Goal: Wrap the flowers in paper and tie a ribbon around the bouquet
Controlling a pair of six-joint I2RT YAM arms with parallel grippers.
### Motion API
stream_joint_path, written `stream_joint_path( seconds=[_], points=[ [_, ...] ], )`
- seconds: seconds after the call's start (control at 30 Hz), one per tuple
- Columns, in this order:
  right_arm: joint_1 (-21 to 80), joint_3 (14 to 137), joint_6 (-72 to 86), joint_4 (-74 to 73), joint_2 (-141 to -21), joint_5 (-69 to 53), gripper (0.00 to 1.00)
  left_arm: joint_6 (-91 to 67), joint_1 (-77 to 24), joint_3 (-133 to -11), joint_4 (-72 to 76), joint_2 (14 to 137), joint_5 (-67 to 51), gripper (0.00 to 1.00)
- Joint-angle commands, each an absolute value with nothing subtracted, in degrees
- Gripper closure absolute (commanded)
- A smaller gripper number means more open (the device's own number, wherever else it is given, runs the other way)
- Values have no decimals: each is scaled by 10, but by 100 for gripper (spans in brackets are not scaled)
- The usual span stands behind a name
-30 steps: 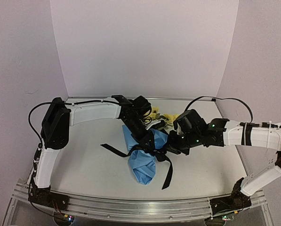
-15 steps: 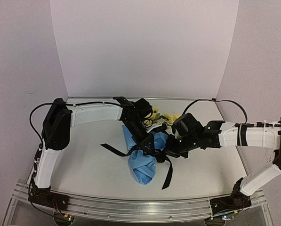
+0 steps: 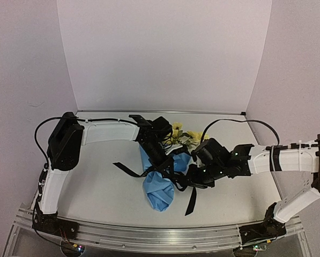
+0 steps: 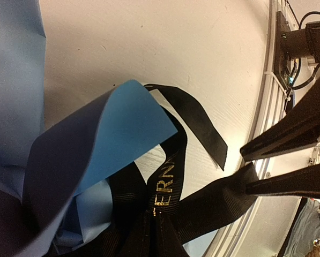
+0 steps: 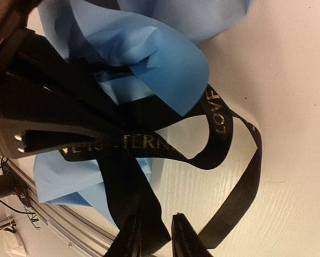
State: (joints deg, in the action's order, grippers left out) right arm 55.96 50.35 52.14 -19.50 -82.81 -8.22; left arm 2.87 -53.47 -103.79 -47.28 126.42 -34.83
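The bouquet lies mid-table: light blue paper (image 3: pixel 160 195) wrapped around the stems, yellow flowers (image 3: pixel 182 135) poking out at the far end. A black ribbon (image 3: pixel 192 201) with gold lettering loops around the cone's waist, and its tails trail onto the table. My left gripper (image 3: pixel 168 172) sits over the knot, shut on the ribbon (image 4: pixel 202 126) where the strands bunch into its jaws (image 4: pixel 155 230). My right gripper (image 3: pixel 187 181) is close beside it, open, a small gap between its fingers (image 5: pixel 156 217). A ribbon strand (image 5: pixel 218 115) lies against one finger.
An aluminium rail (image 3: pixel 160 235) runs along the near table edge. White backdrop walls (image 3: pixel 165 53) close off the back and sides. The pale tabletop (image 3: pixel 101 187) stretches left of the bouquet. The two grippers are almost touching above the paper (image 5: pixel 170 59).
My right gripper has slid left toward the bouquet and its jaws have parted. My left gripper has shut on the ribbon and shifted slightly nearer. The cone has shifted a little left.
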Motion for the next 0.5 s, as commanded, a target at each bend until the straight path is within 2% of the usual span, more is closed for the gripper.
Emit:
stream_joint_path(
  seconds=[0.0, 0.17, 0.47],
  points=[
    [559, 488, 532, -193, -772, -43, 70, 25, -532, -1021, -441, 1213, -350, 95],
    [533, 471, 573, -185, -748, -37, 61, 25, -530, -1003, -422, 1195, -364, 95],
    [470, 508, 650, -81, -847, -149, 63, 25, -528, -976, -401, 1173, -374, 95]
  ],
)
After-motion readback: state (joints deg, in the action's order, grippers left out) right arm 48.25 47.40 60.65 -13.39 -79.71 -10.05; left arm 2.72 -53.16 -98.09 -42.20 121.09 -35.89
